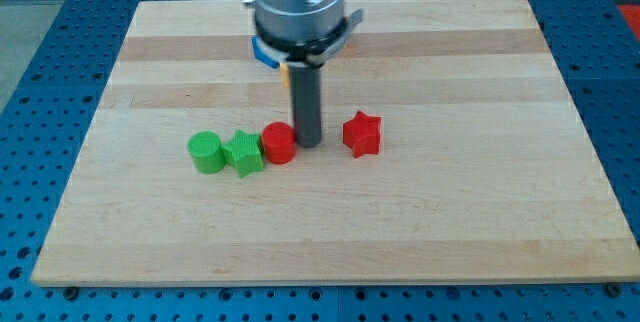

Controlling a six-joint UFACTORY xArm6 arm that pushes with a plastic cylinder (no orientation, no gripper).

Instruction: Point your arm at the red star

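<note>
The red star (362, 133) lies near the middle of the wooden board (450, 232). My tip (308, 145) is down on the board just to the view's left of the star, with a small gap between them. A red cylinder (279, 143) sits right against the tip's left side. A green star (244, 152) touches the red cylinder on its left, and a green cylinder (207, 152) stands next to the green star, further left.
The arm's grey body (298, 2) hangs over the board's top middle, with a bit of a blue block (263, 52) showing at its left edge. A blue perforated table (30, 82) surrounds the board.
</note>
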